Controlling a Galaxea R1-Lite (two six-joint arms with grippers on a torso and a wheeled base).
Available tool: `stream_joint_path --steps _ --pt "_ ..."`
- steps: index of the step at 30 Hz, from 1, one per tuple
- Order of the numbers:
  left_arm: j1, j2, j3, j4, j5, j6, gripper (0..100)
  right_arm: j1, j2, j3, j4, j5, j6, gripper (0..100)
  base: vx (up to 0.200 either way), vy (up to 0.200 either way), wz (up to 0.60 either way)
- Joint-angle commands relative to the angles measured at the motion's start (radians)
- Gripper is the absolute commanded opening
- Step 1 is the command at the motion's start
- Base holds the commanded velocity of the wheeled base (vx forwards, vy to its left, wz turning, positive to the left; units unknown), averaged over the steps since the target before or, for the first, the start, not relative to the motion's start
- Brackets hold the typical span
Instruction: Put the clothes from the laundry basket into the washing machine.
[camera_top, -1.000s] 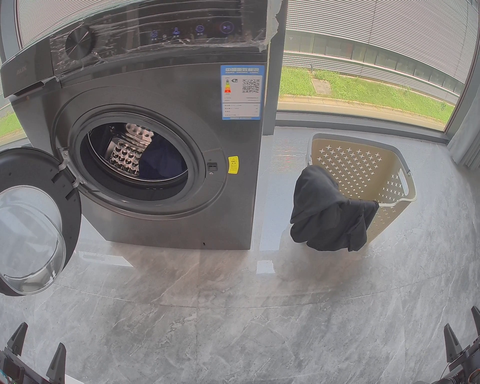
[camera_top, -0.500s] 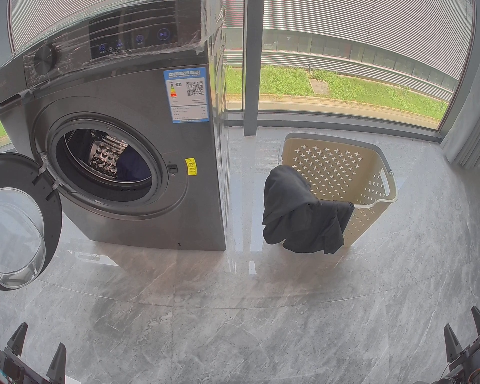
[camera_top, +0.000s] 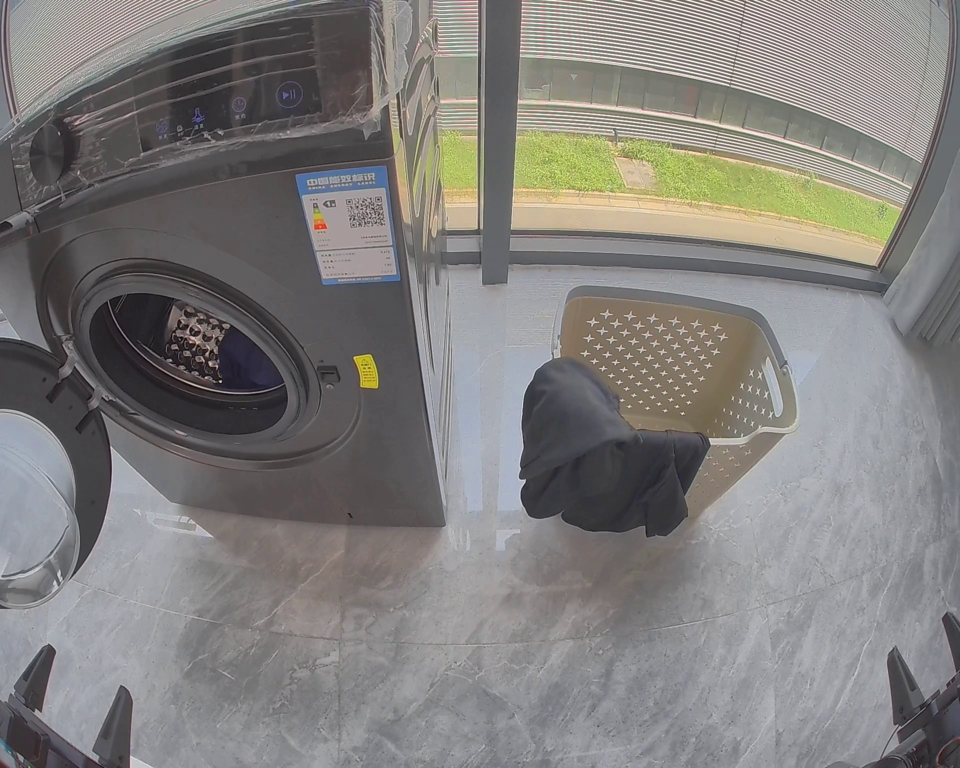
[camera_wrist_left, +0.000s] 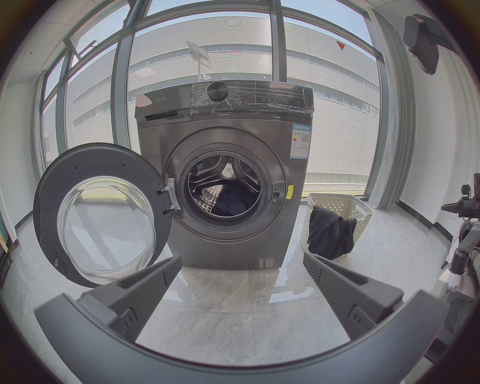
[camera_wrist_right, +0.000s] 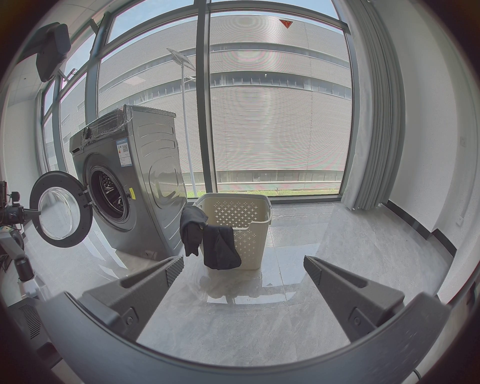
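A grey washing machine (camera_top: 250, 330) stands at the left with its round door (camera_top: 40, 480) swung open; a dark garment lies inside the drum (camera_top: 245, 365). To its right sits a beige laundry basket (camera_top: 745, 360) with a black garment (camera_top: 590, 455) draped over its near rim. The same machine (camera_wrist_left: 225, 170), basket (camera_wrist_left: 345, 205) and black garment (camera_wrist_left: 330, 232) appear in the left wrist view, and the basket (camera_wrist_right: 245, 220) with the garment (camera_wrist_right: 210, 240) in the right wrist view. My left gripper (camera_top: 75, 695) and right gripper (camera_top: 930, 665) are low and open, far from both, holding nothing.
Grey marble floor (camera_top: 500, 640) stretches free between me and the basket. A window frame post (camera_top: 500, 140) stands behind the gap between machine and basket. A curtain (camera_top: 925, 290) hangs at the far right.
The head camera has swung to the right and closer: machine and basket sit further left and lower in the picture. Both grippers have moved level; the garment has not moved.
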Motion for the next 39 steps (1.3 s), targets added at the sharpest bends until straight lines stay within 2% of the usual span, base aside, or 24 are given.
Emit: stream_joint_path --steps 1,16,21,23,25,26,29,30,32,34,35,39 --pt "0.0 -0.012 0.018 0.001 0.002 0.006 100 -0.001 -0.014 0.018 0.0 0.0 -0.001 100 0.0 -0.2 0.0" --pt "0.0 -0.012 0.018 0.001 0.001 0.004 100 0.001 -0.014 0.018 0.0 0.0 -0.001 100 0.0 -0.2 0.0" --pt "0.0 -0.012 0.018 0.001 -0.001 0.001 100 -0.001 -0.014 0.018 0.002 -0.008 0.015 100 0.0 -0.2 0.0" --pt "0.0 -0.012 0.018 0.0 0.001 0.0 100 -0.001 -0.014 0.016 -0.003 -0.013 0.015 100 0.0 0.0 0.0" --pt "0.0 -0.012 0.018 0.0 -0.001 0.001 100 0.001 -0.014 -0.015 -0.023 -0.003 0.012 100 0.0 0.0 0.0" --pt "0.0 -0.012 0.018 0.0 0.001 0.001 100 0.001 -0.014 -0.114 -0.047 0.0 0.022 100 0.0 0.0 0.0" --pt "0.0 -0.012 0.018 0.0 -0.004 0.001 100 0.01 0.132 -0.298 -0.004 0.0 0.05 100 0.0 0.0 0.0" --pt "0.0 -0.012 0.018 0.0 -0.004 0.001 100 0.011 0.141 -0.304 -0.001 0.0 0.05 100 0.0 0.0 0.0" --pt "-0.001 -0.012 0.018 0.0 -0.004 0.0 100 0.034 0.325 -0.337 0.011 0.016 0.048 100 0.0 0.0 0.0" --pt "-0.001 -0.012 0.018 0.0 -0.004 0.0 100 0.041 0.368 -0.34 0.009 0.023 0.048 100 0.0 0.0 0.0" --pt "0.0 -0.012 0.018 0.0 -0.002 0.0 100 0.065 0.538 -0.35 -0.021 0.052 0.048 100 0.0 0.0 0.0" --pt "-0.001 -0.012 0.018 0.0 -0.001 -0.005 100 0.128 0.816 -0.36 -0.195 0.064 0.056 100 0.15 0.0 0.0"
